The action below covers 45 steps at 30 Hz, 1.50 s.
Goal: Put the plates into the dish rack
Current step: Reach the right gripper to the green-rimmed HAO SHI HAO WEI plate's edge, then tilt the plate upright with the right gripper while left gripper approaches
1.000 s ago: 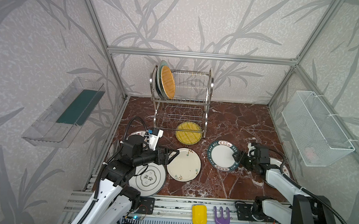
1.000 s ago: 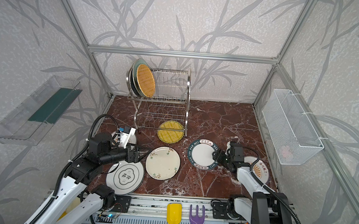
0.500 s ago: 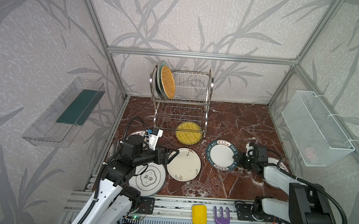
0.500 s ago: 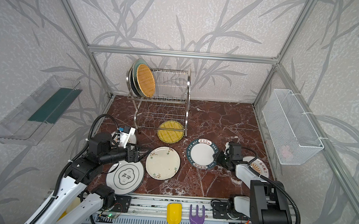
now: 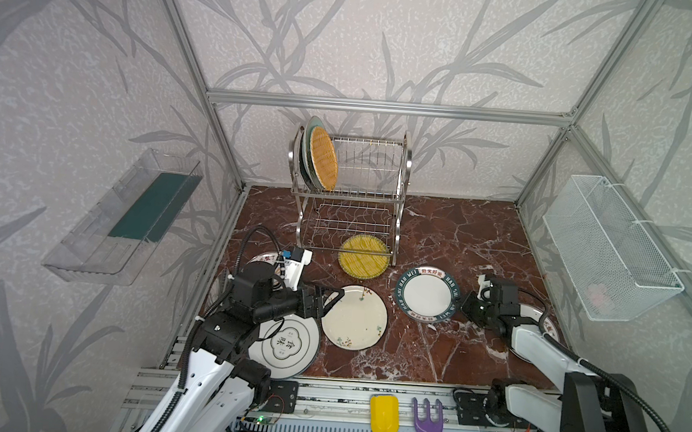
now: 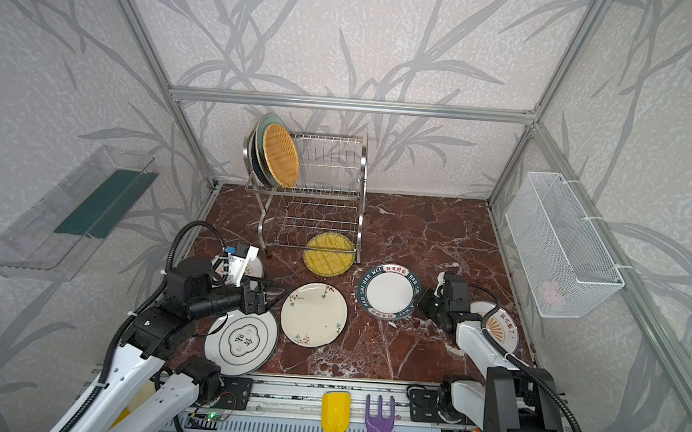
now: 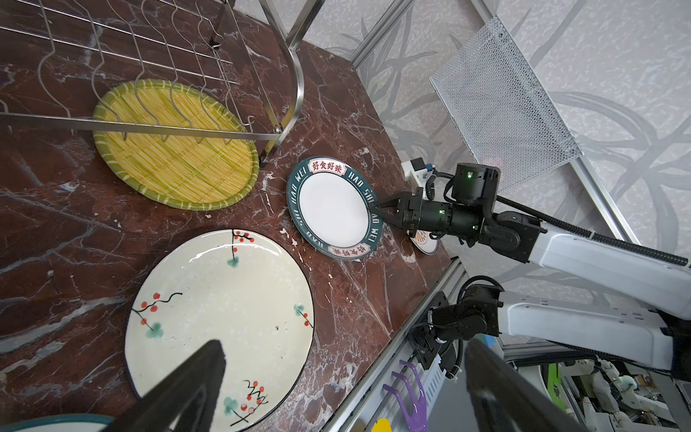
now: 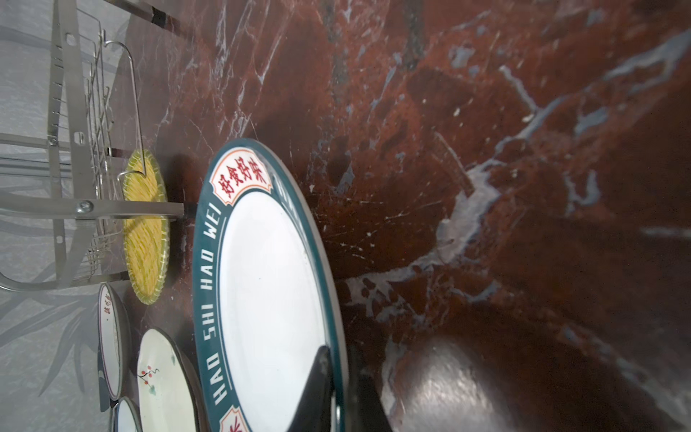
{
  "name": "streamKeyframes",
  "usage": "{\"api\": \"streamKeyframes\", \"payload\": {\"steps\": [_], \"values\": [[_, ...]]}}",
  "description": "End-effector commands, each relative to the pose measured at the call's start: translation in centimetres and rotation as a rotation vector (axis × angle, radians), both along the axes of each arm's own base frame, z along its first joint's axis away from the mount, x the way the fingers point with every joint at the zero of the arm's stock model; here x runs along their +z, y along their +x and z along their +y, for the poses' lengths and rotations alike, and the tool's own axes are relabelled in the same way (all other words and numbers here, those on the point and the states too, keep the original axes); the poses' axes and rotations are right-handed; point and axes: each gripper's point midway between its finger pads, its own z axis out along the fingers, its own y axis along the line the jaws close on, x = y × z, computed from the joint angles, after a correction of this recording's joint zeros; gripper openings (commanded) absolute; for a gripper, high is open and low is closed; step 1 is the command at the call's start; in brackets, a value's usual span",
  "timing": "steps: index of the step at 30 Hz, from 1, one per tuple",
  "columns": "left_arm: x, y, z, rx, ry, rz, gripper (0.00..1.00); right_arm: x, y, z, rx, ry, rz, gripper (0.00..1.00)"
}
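The teal-rimmed white plate (image 5: 427, 294) lies on the desk (image 5: 472, 234), in front of the dish rack (image 5: 350, 184) and a little to its right, near the yellow striped plate (image 5: 364, 255). The right jaws are closed on its rim, at the side that faces the right arm. In the right wrist view one finger (image 8: 318, 389) lies on the white face and the other goes under the edge. The left jaws stand wide open near the left edge of the cream floral plate (image 5: 354, 317) and hold nothing.

The plate is glazed ceramic, so I judge it stiff, smooth, easy to break and rather heavy for a hold at one edge. The rim is the only place to take it, and the hold must be deep, because the weight hangs far from the jaws and the plate may turn or slip. Whether the gripped edge is off the desk I cannot say surely.
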Motion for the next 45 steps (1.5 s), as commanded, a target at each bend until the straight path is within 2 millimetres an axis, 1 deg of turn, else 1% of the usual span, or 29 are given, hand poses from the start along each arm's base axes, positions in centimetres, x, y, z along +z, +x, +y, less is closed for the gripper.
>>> {"api": "streamKeyframes", "payload": {"steps": [1, 5, 6, 9, 11, 12, 13, 14, 16, 18, 20, 21, 24, 25, 26, 28, 31, 34, 40, 45], "values": [[-0.3, 0.6, 0.5, 0.043, 0.006, -0.001, 0.99, 1.5, -0.2, -0.9, -0.075, -0.004, 0.012, 0.00], [-0.7, 1.6, 1.0, 0.114, -0.017, 0.045, 0.99, 3.8, -0.4, -0.9, -0.124, 0.049, -0.027, 0.00], [-1.2, 2.0, 1.2, 0.147, -0.028, 0.072, 0.99, 4.5, -0.5, -0.9, -0.136, 0.067, -0.035, 0.00], [-2.0, 2.7, 1.4, 0.196, -0.082, 0.114, 0.99, 5.6, -0.9, -0.8, -0.166, 0.105, -0.040, 0.00], [-2.4, 3.8, 0.8, 0.232, -0.223, 0.144, 0.98, 6.6, -1.1, -0.7, -0.176, 0.130, -0.047, 0.00], [-1.7, 4.4, 0.4, 0.230, -0.319, 0.136, 0.97, 7.0, -1.3, -0.7, -0.186, 0.138, -0.048, 0.00], [-1.8, 4.8, 0.1, 0.235, -0.385, 0.147, 0.97, 7.5, -1.4, -0.7, -0.195, 0.147, -0.052, 0.00], [-2.0, 5.4, 0.0, 0.248, -0.425, 0.156, 0.99, 8.1, -1.6, -0.7, -0.205, 0.156, -0.058, 0.00], [-2.7, 6.0, -0.6, 0.264, -0.419, 0.172, 0.99, 9.1, -1.9, -1.0, -0.236, 0.170, -0.073, 0.00], [-3.2, 6.2, -1.8, 0.271, -0.381, 0.172, 0.99, 10.2, -2.2, -1.3, -0.266, 0.180, -0.097, 0.00], [-3.4, 6.1, -3.6, 0.270, -0.364, 0.163, 0.99, 11.2, -2.3, -1.6, -0.293, 0.190, -0.118, 0.00], [-3.5, 5.9, -4.9, 0.255, -0.365, 0.161, 0.99, 11.6, -2.3, -1.6, -0.302, 0.198, -0.127, 0.00], [-3.5, 5.9, -8.2, 0.228, -0.386, 0.196, 0.99, 12.6, -2.2, -1.2, -0.303, 0.221, -0.141, 0.00], [-3.6, 6.1, -9.0, 0.231, -0.397, 0.217, 0.99, 12.8, -2.1, -1.0, -0.300, 0.225, -0.140, 0.00], [-4.1, 6.3, -9.7, 0.249, -0.408, 0.249, 0.99, 13.0, -2.0, -0.8, -0.300, 0.228, -0.140, 0.00], [-4.7, 6.7, -11.0, 0.278, -0.431, 0.277, 0.93, 13.4, -1.9, -0.3, -0.297, 0.232, -0.153, 0.00], [-4.2, 6.9, -13.4, 0.260, -0.446, 0.290, 0.87, 13.8, -1.8, 0.4, -0.287, 0.220, -0.162, 0.00], [-4.0, 6.9, -15.3, 0.262, -0.444, 0.301, 0.79, 14.0, -1.7, 1.2, -0.272, 0.217, -0.167, 0.00], [-4.7, 7.0, -18.0, 0.283, -0.419, 0.357, 0.59, 14.2, -1.6, 2.1, -0.257, 0.229, -0.172, 0.00], [-6.0, 7.3, -18.8, 0.333, -0.392, 0.406, 0.54, 14.4, -1.7, 2.5, -0.251, 0.239, -0.178, 0.00]]}}
